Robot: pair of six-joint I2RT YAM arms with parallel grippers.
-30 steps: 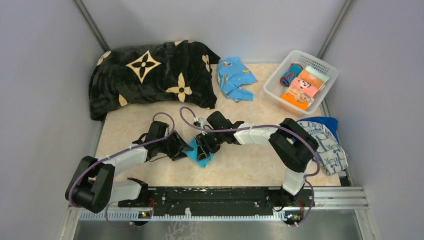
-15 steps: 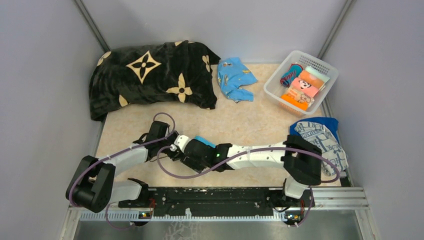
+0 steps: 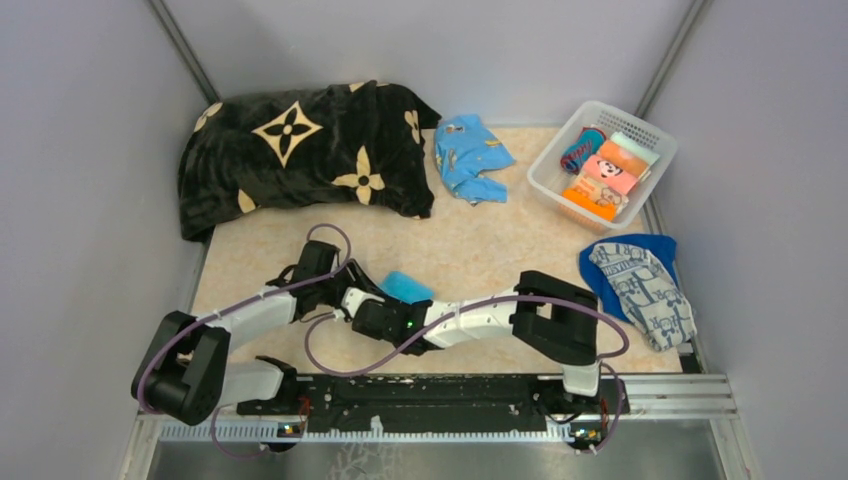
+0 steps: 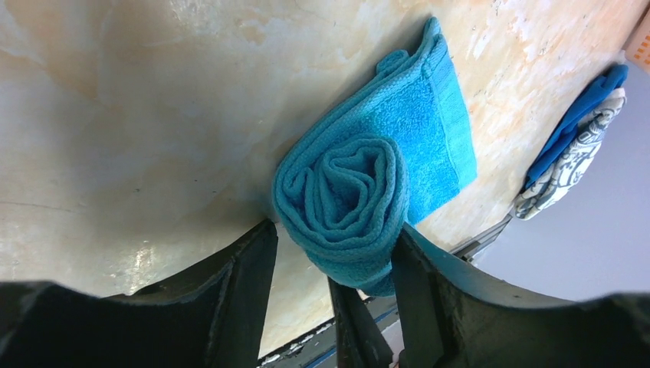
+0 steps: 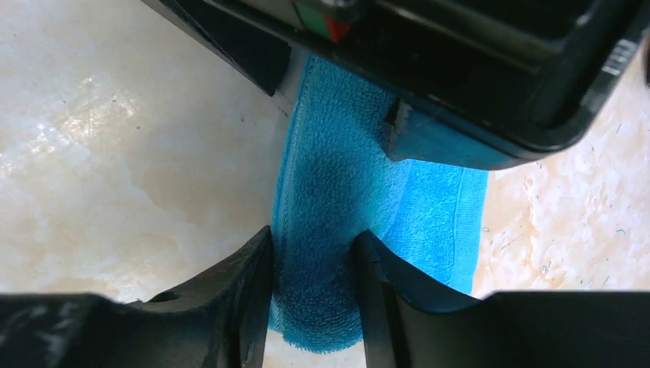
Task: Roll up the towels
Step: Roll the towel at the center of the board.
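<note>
The turquoise towel lies on the table as a tight roll, its spiral end facing the left wrist camera and a flat tail spreading behind it. My left gripper straddles that end, both fingertips touching the roll. My right gripper is shut on the same roll from the near side. From above, the roll pokes out beside the left gripper and right gripper. The white printed towel lies on the royal-blue towel at the right edge.
A black blanket with cream flowers fills the back left. A light-blue garment lies at the back centre. A white basket holding folded cloths stands at the back right. The right forearm stretches low along the near table edge.
The right arm has swung round to the near side and its gripper has closed on the turquoise roll. The towel, earlier under both grippers, now sits slightly farther back.
</note>
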